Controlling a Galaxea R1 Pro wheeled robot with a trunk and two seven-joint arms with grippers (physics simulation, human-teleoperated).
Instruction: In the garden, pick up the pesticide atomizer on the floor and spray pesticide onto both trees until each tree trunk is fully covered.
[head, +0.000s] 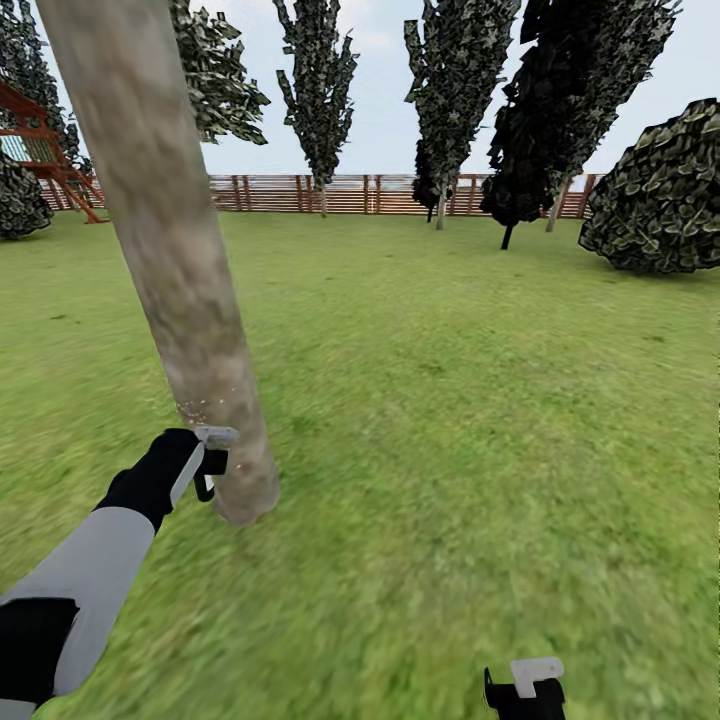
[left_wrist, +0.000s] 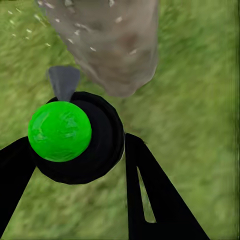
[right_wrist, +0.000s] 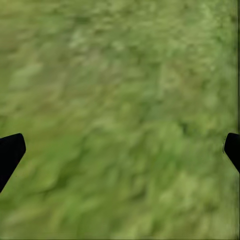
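A thick, mottled grey-brown tree trunk (head: 190, 280) leans across the left of the head view, its base in the lawn. My left gripper (head: 208, 462) is held right beside the trunk's lower part. In the left wrist view the left gripper (left_wrist: 80, 145) is shut on the pesticide atomizer (left_wrist: 75, 142), seen from above as a black round body with a bright green cap and a grey nozzle pointing at the trunk (left_wrist: 110, 45). Pale specks dot the bark (head: 195, 405). My right gripper (head: 527, 690) hangs low and open over grass (right_wrist: 122, 150).
Green lawn (head: 450, 400) spreads all around. A reddish-brown slat fence (head: 350, 194) closes the back, with dark conifers (head: 320, 90) before it. A round dark shrub (head: 660, 190) sits at the right and a red wooden frame (head: 50, 150) at the far left.
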